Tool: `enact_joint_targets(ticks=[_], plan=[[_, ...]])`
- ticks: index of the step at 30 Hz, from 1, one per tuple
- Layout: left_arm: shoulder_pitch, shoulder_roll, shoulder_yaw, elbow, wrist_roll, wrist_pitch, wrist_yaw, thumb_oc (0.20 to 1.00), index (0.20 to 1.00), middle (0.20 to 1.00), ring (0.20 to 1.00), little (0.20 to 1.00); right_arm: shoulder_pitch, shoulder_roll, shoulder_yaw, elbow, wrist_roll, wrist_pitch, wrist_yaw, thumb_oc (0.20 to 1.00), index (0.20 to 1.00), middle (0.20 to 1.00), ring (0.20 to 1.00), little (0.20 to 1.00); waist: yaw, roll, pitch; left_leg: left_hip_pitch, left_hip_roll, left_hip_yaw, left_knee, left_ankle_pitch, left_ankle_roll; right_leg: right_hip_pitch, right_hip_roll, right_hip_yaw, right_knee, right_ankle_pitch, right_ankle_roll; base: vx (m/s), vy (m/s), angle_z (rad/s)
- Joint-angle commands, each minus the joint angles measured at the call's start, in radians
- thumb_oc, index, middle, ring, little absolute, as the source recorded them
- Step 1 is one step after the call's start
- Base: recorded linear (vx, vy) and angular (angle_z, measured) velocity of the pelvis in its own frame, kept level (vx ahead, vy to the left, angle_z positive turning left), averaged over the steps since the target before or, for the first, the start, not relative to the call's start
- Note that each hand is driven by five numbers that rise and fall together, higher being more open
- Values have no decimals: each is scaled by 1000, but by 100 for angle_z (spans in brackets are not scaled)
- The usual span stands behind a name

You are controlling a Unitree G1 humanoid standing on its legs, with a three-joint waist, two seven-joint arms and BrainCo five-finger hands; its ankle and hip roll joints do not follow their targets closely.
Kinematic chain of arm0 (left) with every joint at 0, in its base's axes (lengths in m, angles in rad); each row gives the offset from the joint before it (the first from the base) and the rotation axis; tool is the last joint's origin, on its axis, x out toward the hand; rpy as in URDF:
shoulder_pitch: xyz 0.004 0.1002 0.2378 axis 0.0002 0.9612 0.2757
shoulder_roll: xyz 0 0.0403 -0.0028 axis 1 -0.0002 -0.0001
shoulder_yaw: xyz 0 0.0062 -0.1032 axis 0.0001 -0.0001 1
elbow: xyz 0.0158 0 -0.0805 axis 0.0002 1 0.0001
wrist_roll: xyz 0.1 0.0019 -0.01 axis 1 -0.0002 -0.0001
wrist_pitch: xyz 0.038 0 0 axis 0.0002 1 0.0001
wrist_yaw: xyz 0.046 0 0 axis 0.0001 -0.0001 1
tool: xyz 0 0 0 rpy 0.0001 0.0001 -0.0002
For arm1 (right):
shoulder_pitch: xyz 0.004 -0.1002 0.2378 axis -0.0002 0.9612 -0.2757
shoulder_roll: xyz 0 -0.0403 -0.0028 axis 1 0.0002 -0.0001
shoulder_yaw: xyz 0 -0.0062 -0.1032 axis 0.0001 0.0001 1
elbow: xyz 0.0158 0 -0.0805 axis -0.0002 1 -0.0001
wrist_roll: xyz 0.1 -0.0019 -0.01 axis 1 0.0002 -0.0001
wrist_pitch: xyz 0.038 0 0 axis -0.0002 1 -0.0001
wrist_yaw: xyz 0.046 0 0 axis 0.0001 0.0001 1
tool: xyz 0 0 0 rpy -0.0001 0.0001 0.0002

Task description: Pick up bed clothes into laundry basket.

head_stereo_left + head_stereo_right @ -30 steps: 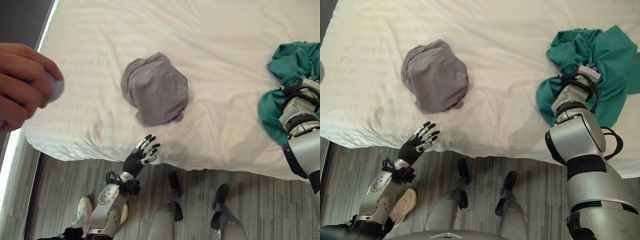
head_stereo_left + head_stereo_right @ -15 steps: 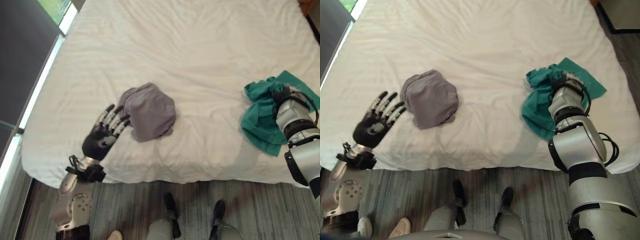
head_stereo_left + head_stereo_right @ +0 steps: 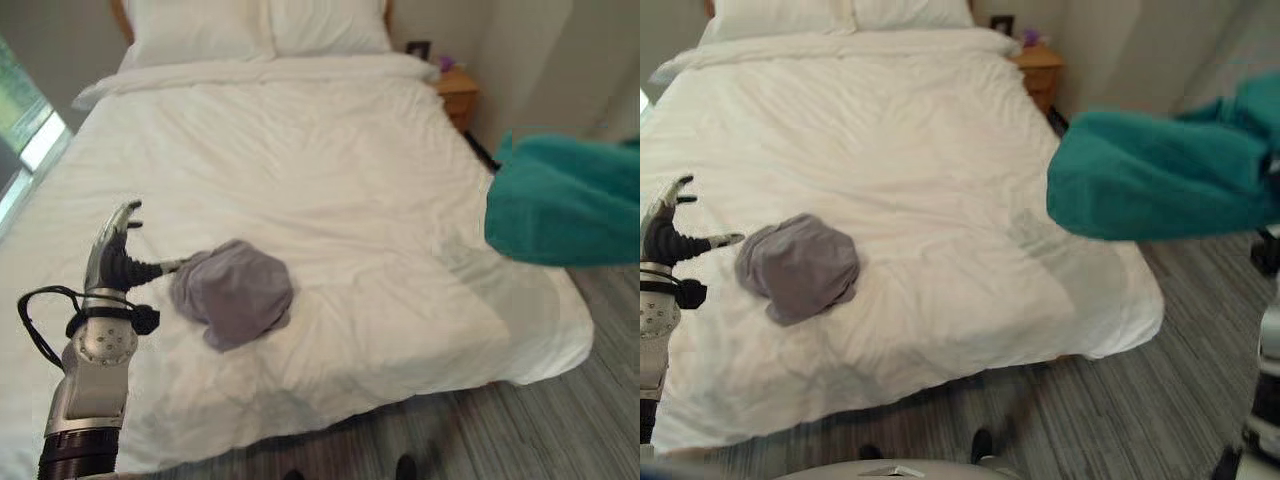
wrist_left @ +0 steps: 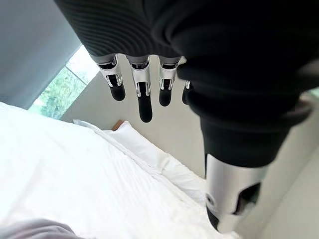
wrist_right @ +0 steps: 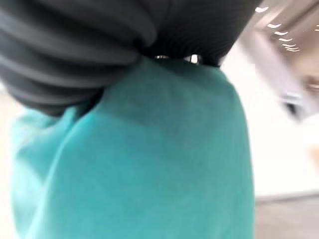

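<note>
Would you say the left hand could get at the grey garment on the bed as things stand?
Probably yes. The left hand is open beside the grey garment on the white bed, with nothing between them. The teal cloth is held up off to the right, well out of the way.

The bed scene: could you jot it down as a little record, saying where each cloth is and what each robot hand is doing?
teal cloth: lifted off the bed, in the air at the robot's right
right robot hand: fingers hidden by the teal cloth
grey cloth: bunched on the white bed
left robot hand: open, beside the grey cloth, holding nothing
pillows: at the bed's head
nightstand: beside the bed
</note>
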Motion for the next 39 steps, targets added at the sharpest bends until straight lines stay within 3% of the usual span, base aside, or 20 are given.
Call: enact_joint_targets(ticks=[1,5,8,16,19,20,21,22,23,24,26,29,31,32,33,34,35,36,37,39], plan=[[-54,104,-8,117,102,-41,146,1000,1000,1000,1000,1000,24,-17,-76,-139,96,-69,33,200,200,200,200,200,-21,-20,-40,100,94,29,20,-56,-96,-65,-47,10,12,35,52,42,42,-36],[-84,130,-96,342,131,-40,220,1000,1000,1000,1000,1000,87,3,-117,-159,155,-78,47,200,200,200,200,200,-68,-17,-66,85,91,43,20,-59,-93,-103,-47,40,12,44,54,17,43,-29],[-209,119,-292,682,153,-50,317,1000,1000,1000,1000,1000,122,-15,-131,-139,190,-89,43,200,200,200,200,200,-110,-19,-90,44,86,45,20,-60,-88,-158,-45,66,12,53,57,-25,26,-13],[-477,86,-562,1051,95,-112,526,1000,1000,1000,1000,1000,129,-54,-98,-157,239,-115,-8,200,200,200,200,200,-138,-47,-61,-173,82,25,20,-11,-85,-355,-29,83,12,90,61,-154,8,-3],[-541,31,-649,1164,84,-58,518,1000,1000,1000,1000,1000,103,-18,-48,-166,225,-124,-39,200,200,200,200,200,-133,-80,-35,-252,86,5,20,6,-78,-422,-26,71,12,104,57,-165,-67,-3],[-544,30,-651,1166,84,-59,518,614,614,614,614,614,104,-18,-50,-167,225,-124,-39,200,200,200,200,200,-133,-80,-36,-252,86,4,20,6,-78,-422,-27,71,12,104,57,-35,-39,0],[-538,-2,-675,1182,97,-48,500,360,360,360,360,360,103,-7,-46,-171,228,-126,-39,200,200,200,200,200,-133,-85,-30,-253,87,0,20,5,-79,-425,-30,70,12,105,58,-4,-30,2],[-529,-36,-694,1200,111,-36,484,200,200,200,200,200,106,-3,-50,-173,227,-123,-36,200,200,200,200,200,-130,-88,-26,-250,87,-3,20,4,-80,-420,-34,66,12,103,58,-4,-31,2],[-529,-36,-694,1201,111,-36,484,200,200,200,200,200,106,-3,-50,-173,227,-123,-36,200,200,200,200,200,-130,-88,-26,-250,87,-3,20,4,-80,-419,-34,66,12,103,58,39,-29,7],[-453,-169,-703,1213,148,-16,425,200,200,200,200,200,127,22,-61,-181,225,-113,-18,200,200,200,200,200,-120,-90,-15,-213,84,-7,20,-8,-77,-384,-51,53,12,96,59,44,-13,3],[-431,-198,-698,1211,155,-17,416,200,200,200,200,200,138,34,-65,-184,225,-109,-14,200,200,200,200,200,-115,-89,-13,-204,83,-7,20,-7,-75,-373,-54,51,12,99,58,30,-12,7],[-346,-261,-662,1181,150,-52,396,200,200,200,200,200,172,85,-75,-190,216,-100,0,200,200,200,200,200,-97,-80,-19,-144,78,-4,20,-22,-69,-319,-64,42,12,92,60,82,18,8],[-303,-276,-610,1137,109,-102,372,200,200,200,200,200,190,117,-75,-200,211,-101,-1,200,200,200,200,200,-83,-76,-26,-109,72,0,20,-32,-64,-287,-73,35,12,89,62,86,57,6],[-238,-291,-530,1000,33,-184,298,200,200,200,200,200,211,153,-85,-211,196,-109,-10,200,200,200,200,200,-60,-67,-39,-67,64,-2,20,-47,-56,-241,-88,20,12,78,70,56,69,9],[-236,-289,-530,997,32,-183,297,200,200,200,200,200,210,154,-84,-212,196,-109,-10,200,200,200,200,200,-60,-69,-40,-69,63,-1,20,-42,-55,-244,-88,21,12,82,68,53,102,11],[-208,-292,-492,895,-6,-202,261,200,200,200,200,200,215,164,-90,-215,195,-111,-17,200,200,200,200,200,-52,-66,-42,-57,60,0,20,-45,-53,-231,-97,14,12,82,71,2,156,6],[-107,-296,-397,563,-94,-236,178,200,200,200,200,200,242,197,-113,-216,189,-125,-27,200,200,200,200,200,-36,-60,-47,-25,48,-3,20,-52,-46,-191,-111,-6,12,78,82,4,157,10],[-104,-294,-396,557,-96,-233,176,200,200,200,200,200,242,197,-112,-216,189,-125,-27,200,200,200,200,200,-36,-61,-48,-27,48,-2,20,-48,-45,-194,-111,-4,12,82,80,12,207,10],[-51,-290,-334,303,-137,-218,128,200,200,200,200,200,267,215,-132,-223,184,-134,-31,200,200,200,200,200,-31,-58,-48,-10,39,-1,20,-51,-40,-173,-117,-16,12,77,90,-13,135,22],[-34,-295,-258,9,-189,-151,67,200,200,200,200,200,314,241,-149,-237,186,-153,-39,200,200,200,200,200,-31,-58,-46,0,32,5,20,-48,-35,-155,-127,-31,12,78,103,-44,164,22]])
